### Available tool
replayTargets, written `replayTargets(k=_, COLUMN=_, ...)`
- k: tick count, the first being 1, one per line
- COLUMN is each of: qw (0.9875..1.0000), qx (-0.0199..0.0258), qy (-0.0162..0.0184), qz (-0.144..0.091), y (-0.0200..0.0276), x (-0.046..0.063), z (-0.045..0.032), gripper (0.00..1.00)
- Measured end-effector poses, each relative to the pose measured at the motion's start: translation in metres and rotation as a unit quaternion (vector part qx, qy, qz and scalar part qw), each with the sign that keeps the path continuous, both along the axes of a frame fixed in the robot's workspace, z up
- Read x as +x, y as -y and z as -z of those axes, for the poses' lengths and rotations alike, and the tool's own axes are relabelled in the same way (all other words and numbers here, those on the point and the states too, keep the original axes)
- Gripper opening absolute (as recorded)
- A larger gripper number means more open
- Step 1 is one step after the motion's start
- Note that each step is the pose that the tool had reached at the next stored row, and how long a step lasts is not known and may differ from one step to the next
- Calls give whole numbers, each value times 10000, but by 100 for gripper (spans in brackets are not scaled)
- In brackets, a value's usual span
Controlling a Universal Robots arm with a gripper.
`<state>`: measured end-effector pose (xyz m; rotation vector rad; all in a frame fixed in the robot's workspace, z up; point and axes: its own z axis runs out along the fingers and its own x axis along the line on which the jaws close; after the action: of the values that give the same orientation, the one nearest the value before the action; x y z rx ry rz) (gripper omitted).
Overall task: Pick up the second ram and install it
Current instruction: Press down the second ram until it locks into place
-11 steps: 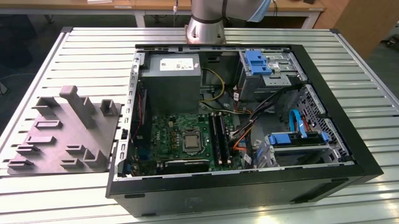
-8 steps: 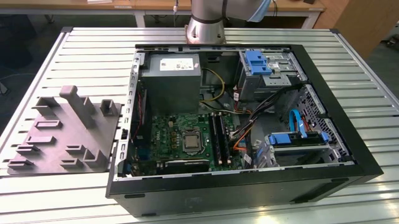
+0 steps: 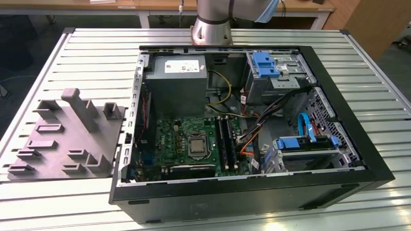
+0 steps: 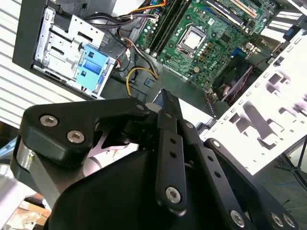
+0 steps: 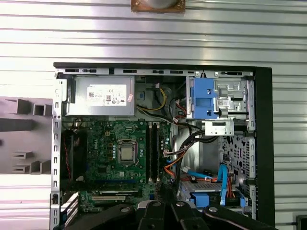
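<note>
The open computer case lies on the slatted table. The moulded tray sits just beside it, on the exterior view's left. Inside the case, the power supply lies behind the motherboard (nearer the arm's base). The memory sockets run along the motherboard's edge on the exterior view's right, beside the processor socket. The drive cages stand further to that side.
</note>
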<state>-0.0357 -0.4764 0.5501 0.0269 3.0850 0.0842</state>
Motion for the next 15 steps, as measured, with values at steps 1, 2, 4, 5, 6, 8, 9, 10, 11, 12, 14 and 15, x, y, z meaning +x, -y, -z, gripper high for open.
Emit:
replayTargets(k=1, qw=10000, qx=0, qy=0, qz=0, y=0, x=0, z=-7, gripper=10)
replayTargets(k=2, qw=10000, qx=0, qy=0, qz=0, y=0, x=0, z=-14, gripper=10)
replayTargets(k=4, qw=10000, qx=0, qy=0, qz=0, y=0, x=0, z=-28, gripper=10)
replayTargets(k=5, qw=10000, qx=0, qy=0, qz=0, y=0, x=0, z=-36, gripper=10)
replayTargets(k=6, qw=10000, qx=0, qy=0, qz=0, y=0, x=0, z=-43, gripper=10)
replayTargets(k=8, qw=10000, qx=0, qy=0, qz=0, y=0, x=0, z=-57, gripper=10)
replayTargets(k=9, qw=10000, qx=0, qy=0, qz=0, y=0, x=0, z=-64, gripper=10)
replayTargets(k=10, qw=10000, qx=1, qy=0, qz=0, y=0, x=0, z=-71, gripper=10)
replayTargets(k=11, qw=10000, qx=0, qy=0, qz=0, y=0, x=0, z=-78, gripper=10)
replayTargets(k=12, qw=10000, qx=0, qy=0, qz=0, y=0, x=0, z=-86, gripper=10)
replayTargets(k=14, qw=10000, qx=0, qy=0, qz=0, y=0, x=0, z=-100, gripper=10)
replayTargets(k=15, qw=10000, qx=0, qy=0, qz=0, y=0, x=0, z=-107, gripper=10)
